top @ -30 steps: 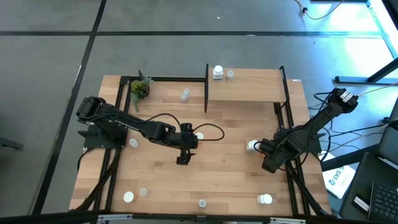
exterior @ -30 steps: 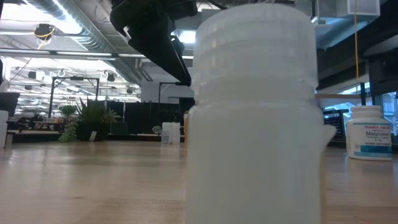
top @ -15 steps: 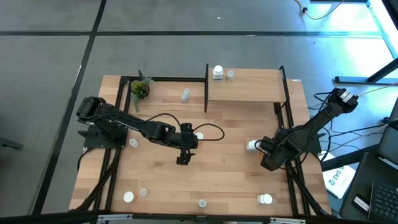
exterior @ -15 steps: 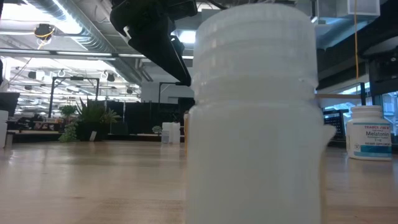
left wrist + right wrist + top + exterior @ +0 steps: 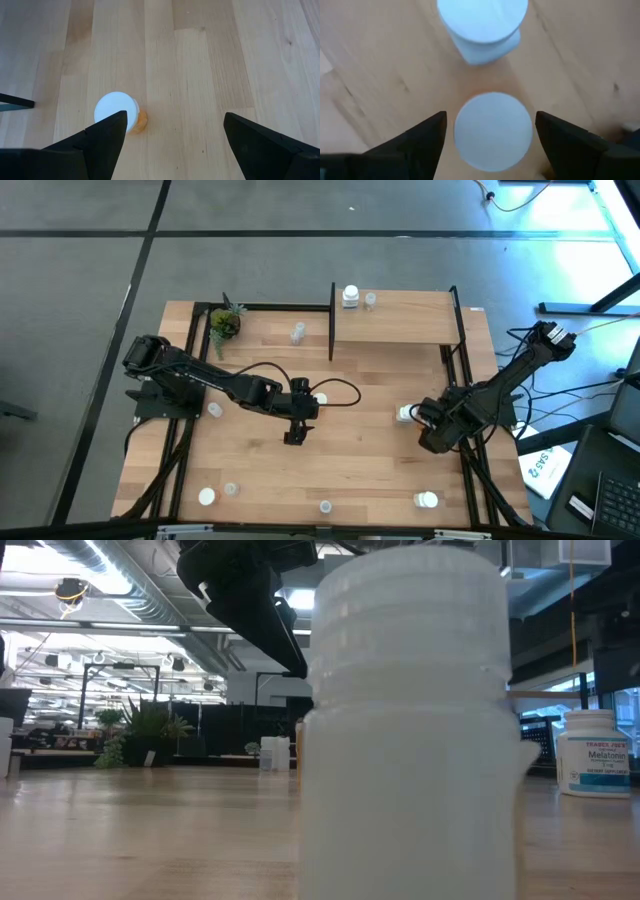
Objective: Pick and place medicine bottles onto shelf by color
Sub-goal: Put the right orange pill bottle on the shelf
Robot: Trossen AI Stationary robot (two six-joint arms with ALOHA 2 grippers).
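Fingers [image 5: 425,145] of right arm spread around white-capped bottle [image 5: 493,127], left fingers [image 5: 107,135] apart above orange bottle [image 5: 120,112].

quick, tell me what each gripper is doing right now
Left gripper: open, holding nothing.
Right gripper: open, fingers either side of a white-capped bottle.

— What sort of place was it?
— A big open-plan lab or office: exposed ceiling ducts [image 5: 110,580], strip lights, potted plants [image 5: 145,730] far off.
— And underfoot?
— Grey floor [image 5: 80,280], cables [image 5: 590,380] trailing beside the wooden table [image 5: 350,460].
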